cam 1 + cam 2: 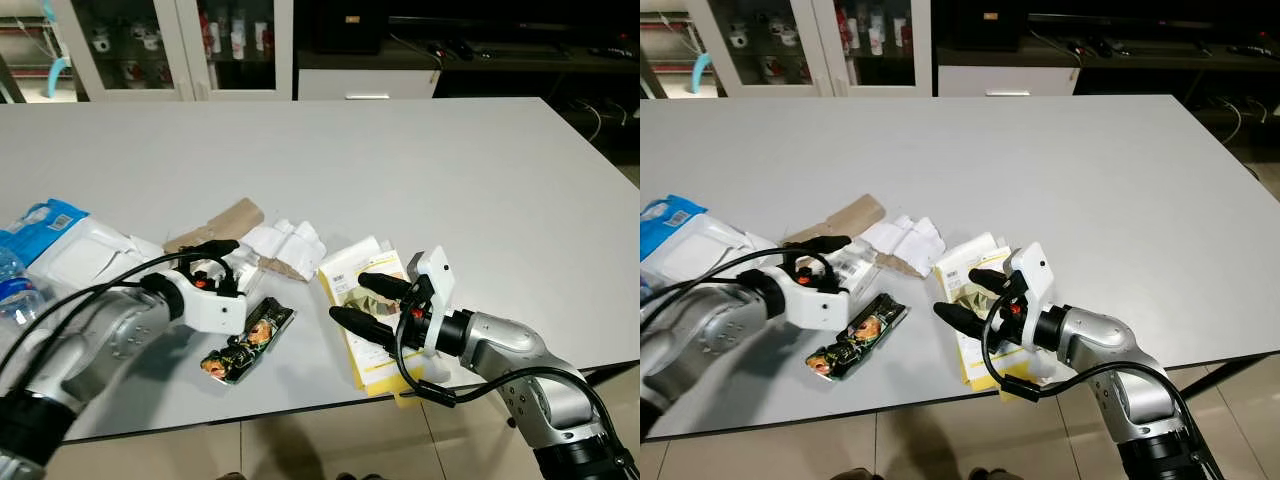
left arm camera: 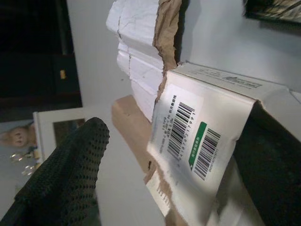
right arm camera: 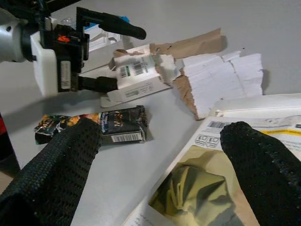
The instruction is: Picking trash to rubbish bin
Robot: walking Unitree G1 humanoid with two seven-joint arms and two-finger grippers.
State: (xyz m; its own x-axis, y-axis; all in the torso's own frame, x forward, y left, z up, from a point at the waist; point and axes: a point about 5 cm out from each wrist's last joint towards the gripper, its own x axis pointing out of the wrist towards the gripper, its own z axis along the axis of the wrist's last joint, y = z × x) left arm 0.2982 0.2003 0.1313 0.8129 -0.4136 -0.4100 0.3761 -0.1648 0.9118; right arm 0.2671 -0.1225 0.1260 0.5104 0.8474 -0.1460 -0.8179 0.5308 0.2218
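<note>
While the head camera looks down on a pale grey table point(image 1: 420, 170) with glass-fronted cabinets point(image 1: 180, 45) along the far wall, I see trash scattered near the front edge. My left gripper point(image 1: 212, 262) is spread around a torn white carton point(image 2: 197, 136), one finger above it and one below; the carton carries two barcodes and a green stripe, though I cannot read the print. My right gripper point(image 1: 372, 302) hangs open just above a yellow-and-white packet point(image 1: 362, 272) bearing a small barcode. Between the two lies a dark snack wrapper point(image 1: 246, 342). Torn brown-and-white cardboard point(image 1: 270, 240) sits beyond it, and a blue-and-white pack point(image 1: 50, 235) at far left.
</note>
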